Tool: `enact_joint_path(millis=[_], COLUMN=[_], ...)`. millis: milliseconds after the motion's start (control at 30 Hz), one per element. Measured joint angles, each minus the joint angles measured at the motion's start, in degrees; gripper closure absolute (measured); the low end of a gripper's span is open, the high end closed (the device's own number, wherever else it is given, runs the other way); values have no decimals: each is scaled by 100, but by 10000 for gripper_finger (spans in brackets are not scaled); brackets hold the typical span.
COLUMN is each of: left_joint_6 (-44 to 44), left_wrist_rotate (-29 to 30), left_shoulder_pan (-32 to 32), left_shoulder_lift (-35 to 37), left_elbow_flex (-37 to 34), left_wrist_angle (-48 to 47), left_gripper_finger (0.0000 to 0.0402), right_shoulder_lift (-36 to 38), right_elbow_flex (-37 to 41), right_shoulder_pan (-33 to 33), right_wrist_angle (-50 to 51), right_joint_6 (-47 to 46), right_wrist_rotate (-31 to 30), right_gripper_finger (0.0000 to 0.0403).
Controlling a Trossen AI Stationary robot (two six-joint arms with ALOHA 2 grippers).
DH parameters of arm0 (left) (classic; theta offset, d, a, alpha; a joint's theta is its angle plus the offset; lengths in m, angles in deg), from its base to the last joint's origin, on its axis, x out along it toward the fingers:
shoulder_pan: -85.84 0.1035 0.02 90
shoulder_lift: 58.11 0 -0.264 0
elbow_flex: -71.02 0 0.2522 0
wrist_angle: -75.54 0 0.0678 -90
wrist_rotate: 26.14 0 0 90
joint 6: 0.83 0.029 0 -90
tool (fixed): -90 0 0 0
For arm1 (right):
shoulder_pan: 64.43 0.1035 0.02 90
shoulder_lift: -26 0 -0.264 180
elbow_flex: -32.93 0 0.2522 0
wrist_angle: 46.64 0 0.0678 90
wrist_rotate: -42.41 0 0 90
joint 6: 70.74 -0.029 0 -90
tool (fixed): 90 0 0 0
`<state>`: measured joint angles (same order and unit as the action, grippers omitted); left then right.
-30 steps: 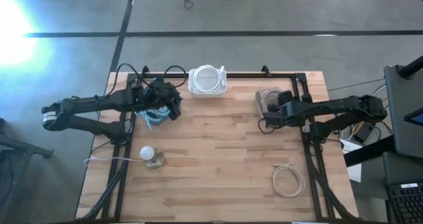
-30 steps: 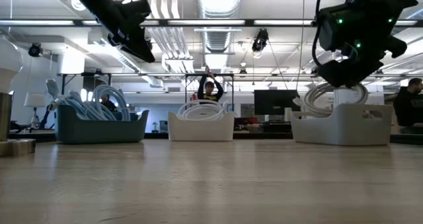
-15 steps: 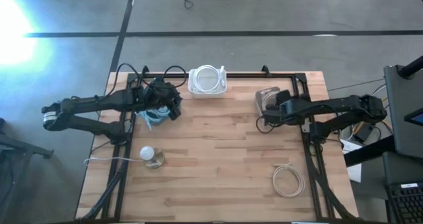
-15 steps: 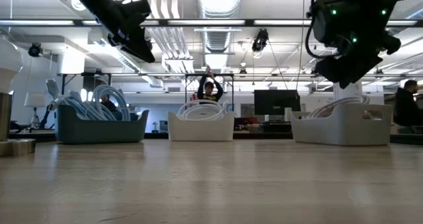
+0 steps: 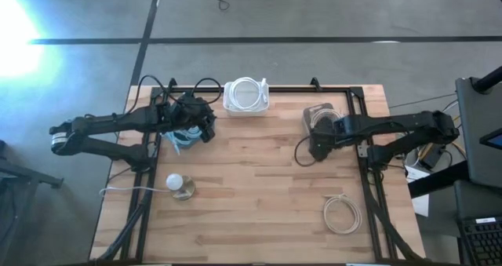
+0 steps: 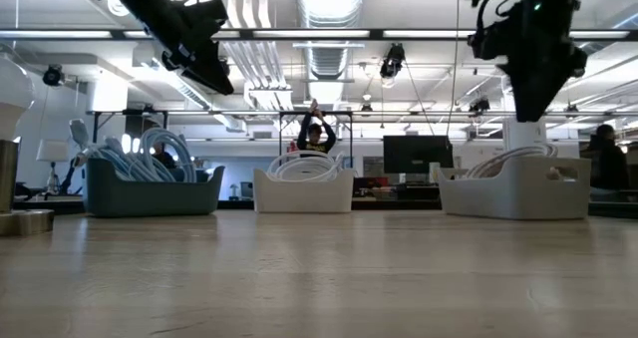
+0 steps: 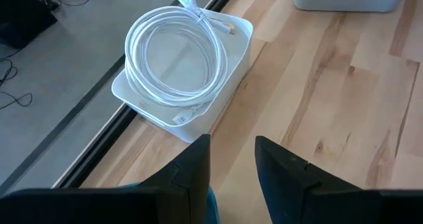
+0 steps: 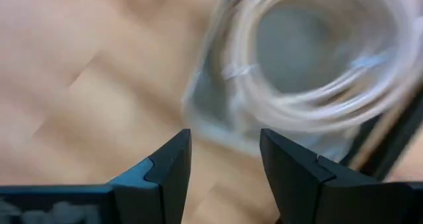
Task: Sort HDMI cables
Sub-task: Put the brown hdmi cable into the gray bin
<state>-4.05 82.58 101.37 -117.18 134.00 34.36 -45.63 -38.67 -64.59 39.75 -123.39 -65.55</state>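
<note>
**Both grippers empty above a table with three bins of coiled cables and one loose coil**

The right gripper (image 5: 316, 150) hangs above the wooden plank table (image 5: 259, 187), at the front edge of the pale bin at the table's right rear (image 5: 316, 114). Its two dark fingers (image 8: 168, 168) stand apart with nothing between them. In the right wrist view that bin shows blurred past the fingers, with a coil of pale beige cable (image 8: 324, 72) lying inside it. In the low view the right arm is raised well clear of the tabletop, above the same bin (image 6: 513, 186).

The left gripper (image 5: 205, 129) waits over the table's left rear, above a dark blue-grey bin (image 6: 150, 190) that holds several light blue coiled cables (image 6: 150, 151). Its fingers (image 7: 195, 168) show a narrow gap and hold nothing.

A white rectangular bin (image 5: 247, 96) sits at the middle of the rear edge. In it lies a white cable wound in a round coil (image 7: 175, 52), with its small end plugs showing at the coil's rim.

One more pale coiled cable (image 5: 341, 213) lies flat on the bare wood near the table's front right corner, well apart from both grippers and all three bins.

A small round white knob on a tan base (image 5: 179, 186) stands near the table's front left.

In the low view a person (image 6: 316, 136) is visible far off in the room behind the table.
</note>
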Motion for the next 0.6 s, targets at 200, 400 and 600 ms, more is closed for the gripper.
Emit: enact_joint_path(millis=[200, 400, 600], left_joint_6=[-25, -25, -25], left_wrist_rotate=[0, 0, 0], left_shoulder_pan=[0, 1, 0], left_shoulder_lift=[0, 0, -1], left_elbow_flex=[0, 0, 0], left_wrist_angle=[2, 0, 1], left_gripper_finger=[278, 278, 278], right_shoulder_lift=[0, -3, -7], right_elbow_flex=[88, 551, 1343], right_shoulder_pan=[846, 1867, 2696], right_wrist_angle=[-32, -224, -1246], right_joint_6=[-102, -789, -1267], right_wrist_rotate=[1717, 3105, 3199], right_gripper_finger=[231, 232, 232])
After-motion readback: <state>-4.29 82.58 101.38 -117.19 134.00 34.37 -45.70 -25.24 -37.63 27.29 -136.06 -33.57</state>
